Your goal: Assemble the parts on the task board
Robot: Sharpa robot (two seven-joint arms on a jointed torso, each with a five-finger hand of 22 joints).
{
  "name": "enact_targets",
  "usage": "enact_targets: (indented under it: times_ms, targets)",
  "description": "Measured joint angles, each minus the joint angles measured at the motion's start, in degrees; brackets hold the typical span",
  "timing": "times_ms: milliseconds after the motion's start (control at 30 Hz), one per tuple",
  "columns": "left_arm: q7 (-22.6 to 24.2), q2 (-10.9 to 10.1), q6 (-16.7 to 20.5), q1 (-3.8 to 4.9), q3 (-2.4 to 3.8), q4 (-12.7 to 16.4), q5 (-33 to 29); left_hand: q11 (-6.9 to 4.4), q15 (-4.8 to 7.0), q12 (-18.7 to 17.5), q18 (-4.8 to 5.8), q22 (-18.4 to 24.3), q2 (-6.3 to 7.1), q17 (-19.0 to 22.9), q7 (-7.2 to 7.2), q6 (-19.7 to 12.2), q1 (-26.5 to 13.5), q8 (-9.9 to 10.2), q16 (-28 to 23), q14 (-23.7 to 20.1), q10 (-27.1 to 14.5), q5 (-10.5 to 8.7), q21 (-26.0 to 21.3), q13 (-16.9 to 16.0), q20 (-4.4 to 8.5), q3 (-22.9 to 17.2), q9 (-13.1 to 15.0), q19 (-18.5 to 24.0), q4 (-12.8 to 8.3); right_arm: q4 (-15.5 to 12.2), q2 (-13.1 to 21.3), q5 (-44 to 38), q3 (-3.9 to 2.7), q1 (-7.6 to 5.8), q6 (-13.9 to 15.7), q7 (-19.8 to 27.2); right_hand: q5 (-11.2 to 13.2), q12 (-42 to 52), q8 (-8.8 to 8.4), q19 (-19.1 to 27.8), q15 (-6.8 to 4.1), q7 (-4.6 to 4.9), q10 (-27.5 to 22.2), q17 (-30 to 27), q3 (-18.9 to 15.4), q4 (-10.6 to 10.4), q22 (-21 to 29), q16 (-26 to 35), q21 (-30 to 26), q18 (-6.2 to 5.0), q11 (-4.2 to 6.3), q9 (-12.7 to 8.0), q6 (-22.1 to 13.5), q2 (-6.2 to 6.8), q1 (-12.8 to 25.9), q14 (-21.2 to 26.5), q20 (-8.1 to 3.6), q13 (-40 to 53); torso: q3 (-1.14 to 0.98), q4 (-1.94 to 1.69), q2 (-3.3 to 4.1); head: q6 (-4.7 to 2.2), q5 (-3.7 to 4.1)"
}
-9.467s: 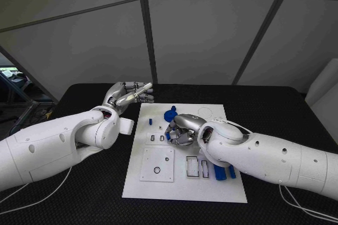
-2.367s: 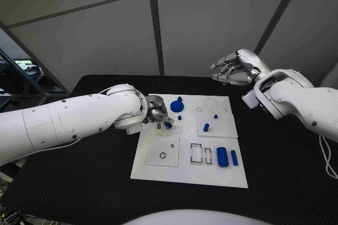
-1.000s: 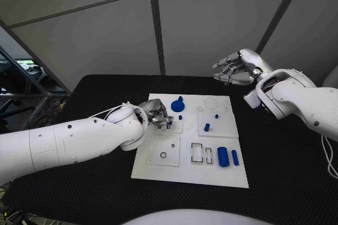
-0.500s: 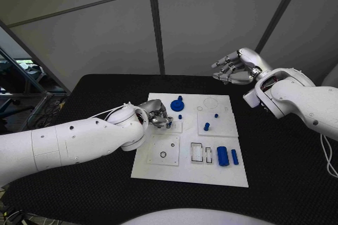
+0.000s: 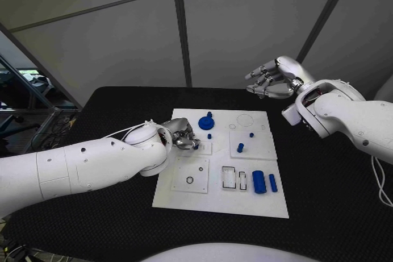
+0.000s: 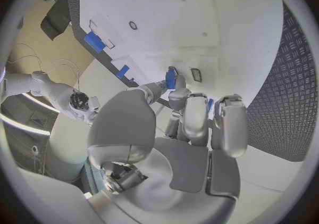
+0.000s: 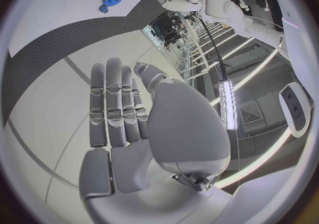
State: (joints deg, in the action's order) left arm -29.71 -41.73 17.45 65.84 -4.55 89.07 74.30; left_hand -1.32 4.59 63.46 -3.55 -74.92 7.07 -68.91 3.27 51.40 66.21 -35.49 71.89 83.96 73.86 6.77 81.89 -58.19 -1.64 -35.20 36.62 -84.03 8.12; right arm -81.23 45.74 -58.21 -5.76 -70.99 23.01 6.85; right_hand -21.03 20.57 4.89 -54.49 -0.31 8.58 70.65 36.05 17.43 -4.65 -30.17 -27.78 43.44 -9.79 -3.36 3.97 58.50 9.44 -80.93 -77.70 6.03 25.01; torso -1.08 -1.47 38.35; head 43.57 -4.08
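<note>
While the left hand [image 5: 182, 134] pinches a small blue part [image 6: 170, 77] at its fingertips over the task board [image 5: 205, 202] on the counter [image 5: 327, 177], the right hand [image 5: 274, 80] hangs raised beyond the board, fingers apart and holding nothing. That part looks light, rigid and smooth, so probably slippery; a pinch across its flat sides seems safest.

Grey wall panels [image 5: 122, 40] divided by dark seams rise behind the black bench [image 5: 327, 177]. Past the bench's left edge stands dark metal framework [image 5: 20, 86].
</note>
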Motion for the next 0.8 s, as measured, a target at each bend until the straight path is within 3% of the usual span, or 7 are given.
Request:
enact_targets:
  times_ms: [800]
  targets:
    - [0.0, -0.2, -2.1, 0.13, 0.15, -0.2, 0.4, 0.04, -0.01, 0.0, 0.00, 0.0, 0.09, 0.0, 0.00, 0.0, 0.4, -0.3, 0.0, 0.0, 0.0, 0.09, 0.0, -0.2, 0.00, -0.1, 0.1, 0.0, -0.1, 0.2, -0.2, 0.0, 0.00, 0.00, -0.4, 0.0, -0.2, 0.0, 0.00, 0.0, 0.00, 0.00, 0.1, 0.1, 0.0, 0.0, 0.0, 0.2, 0.0, 0.00, 0.08, 0.0, 0.0, -0.12, 0.1, 0.0, 0.00, 0.0, -0.03, 0.05, -0.01, 0.22, -0.13]
